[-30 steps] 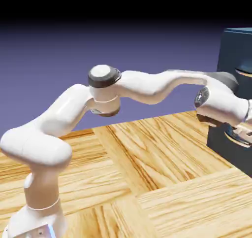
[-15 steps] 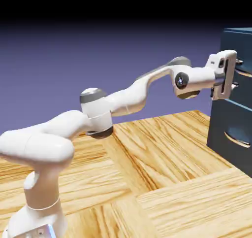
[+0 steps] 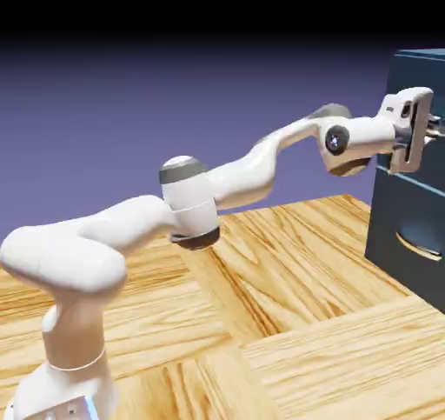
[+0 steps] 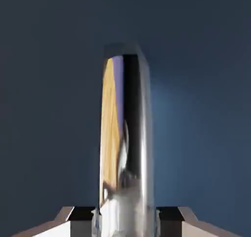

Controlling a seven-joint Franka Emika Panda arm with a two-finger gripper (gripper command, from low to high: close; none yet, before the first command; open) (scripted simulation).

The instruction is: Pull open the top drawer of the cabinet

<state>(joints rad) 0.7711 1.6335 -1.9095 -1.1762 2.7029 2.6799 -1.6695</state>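
The dark blue-grey cabinet (image 3: 415, 210) stands at the exterior view's right edge. My gripper (image 3: 429, 132) is pressed up to the top drawer (image 3: 424, 75), at its handle. In the hand view the curved silvery handle (image 4: 125, 133) runs up the middle, large and mirror-like. It sits between my two grey fingertips (image 4: 81, 220) at the bottom edge, and the jaws are closed against its sides. The flat drawer front (image 4: 49, 108) fills the rest of that view. The drawer looks flush with the cabinet.
Below the top drawer is a like drawer with its own curved handle (image 3: 422, 246). The wooden table top (image 3: 287, 323) spreads under the outstretched arm. The arm's elbow (image 3: 187, 188) hangs over the table's middle.
The hand rose from the lower drawer to the top one, then moved right onto its handle. The jaws went from wide open to closed on the handle.
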